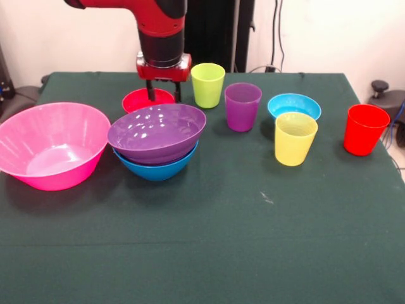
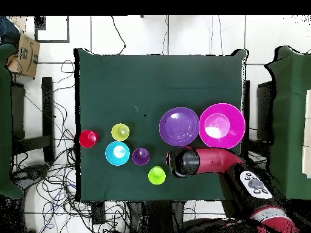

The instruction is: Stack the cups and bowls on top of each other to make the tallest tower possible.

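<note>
The tower (image 1: 156,142) so far is two bowls: the large purple bowl (image 1: 157,132) sits tilted inside the medium blue bowl (image 1: 155,166), a little left of the table's middle in the front view; from overhead only the purple one shows (image 2: 179,126), covering the blue. Directly behind it, at about twelve o'clock in the front view, lies the small red bowl (image 1: 144,99), and the gripper (image 1: 164,95) hangs over that bowl's right rim, its two dark fingers (image 1: 152,95) pointing down and a little apart, with the left one reaching into the bowl; whether they pinch the rim I cannot tell. In the overhead view the arm's black end (image 2: 180,162) sits at six o'clock from the purple bowl and hides both gripper and red bowl. At nine o'clock from the tower in the front view stands the very large pink bowl (image 1: 52,144), just beside it; overhead it lies at three o'clock (image 2: 222,125), rims nearly touching. At about one o'clock in the front view stands the lime green cup (image 1: 207,85), just right of the gripper, then the purple cup (image 1: 242,106), upright. Farther out at three o'clock are the light blue bowl (image 1: 293,106) with the yellow cup (image 1: 295,138) just in front of it, and the red cup (image 1: 365,129) near the green table's (image 1: 202,240) right edge.
</note>
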